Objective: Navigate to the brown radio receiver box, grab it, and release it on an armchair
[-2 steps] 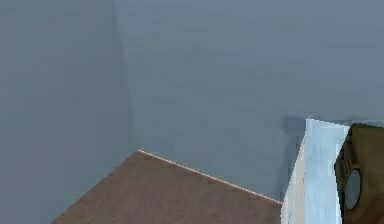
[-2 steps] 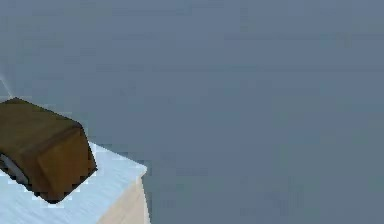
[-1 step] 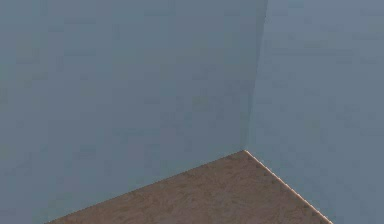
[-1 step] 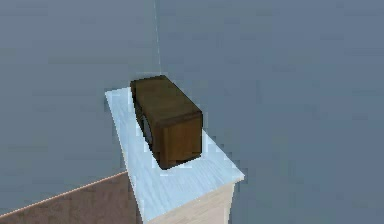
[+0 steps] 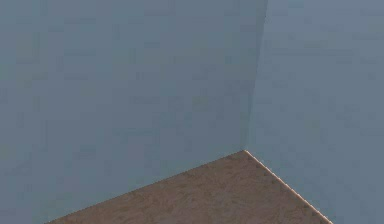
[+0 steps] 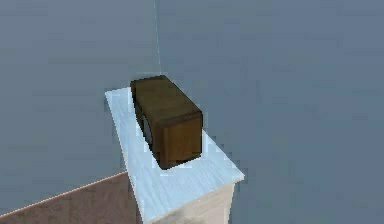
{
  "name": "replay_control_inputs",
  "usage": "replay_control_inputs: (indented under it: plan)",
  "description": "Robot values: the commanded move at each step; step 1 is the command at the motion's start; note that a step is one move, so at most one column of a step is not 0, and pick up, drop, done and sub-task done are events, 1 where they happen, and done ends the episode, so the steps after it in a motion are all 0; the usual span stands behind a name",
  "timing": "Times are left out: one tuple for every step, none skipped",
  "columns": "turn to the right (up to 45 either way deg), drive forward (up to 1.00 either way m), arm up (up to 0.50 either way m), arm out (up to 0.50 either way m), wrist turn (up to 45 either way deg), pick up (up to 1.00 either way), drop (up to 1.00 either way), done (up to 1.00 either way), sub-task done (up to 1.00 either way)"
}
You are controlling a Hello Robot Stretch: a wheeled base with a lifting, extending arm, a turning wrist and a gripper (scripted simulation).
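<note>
The brown radio receiver box [image 6: 168, 120] is being carried by a pale table [image 6: 205, 180] that is being pressed into a corner of blue-grey walls [image 6: 290, 80]. In the arm side view the box is being shown left of the middle and at about mid-height, resting flat on the tabletop, with bare tabletop being left towards the near right corner. Its long axis is being run from the view's upper left to its lower right, so that one narrow end is being turned towards the camera and a long side towards the view's left. A strip of brown floor [image 6: 60, 205] is being seen at the lower left, beside the table.

In the forward view a wall corner [image 5: 255, 80] and a wedge of the same brown floor [image 5: 200, 195] are being faced.

Whether the pincer is being spread or pressed together cannot be told, and neither its direction from the box nor the arm's pose can be judged here. The navigation step is being judged as nearly done, the grab as not yet begun, and the armchair as being left for later. Since the box is being placed left of the view's middle, a small shift of the base is probably being called for before the arm is extended.
</note>
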Motion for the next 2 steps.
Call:
replay_control_inputs:
  plan:
    - [0.0, 0.0, 0.38, 0.0, 0.0, 0.0, 0.0, 0.0, 0.0]
    - [0.0, 0.0, 0.0, 0.28, 0.0, 0.0, 0.0, 0.0, 0.0]
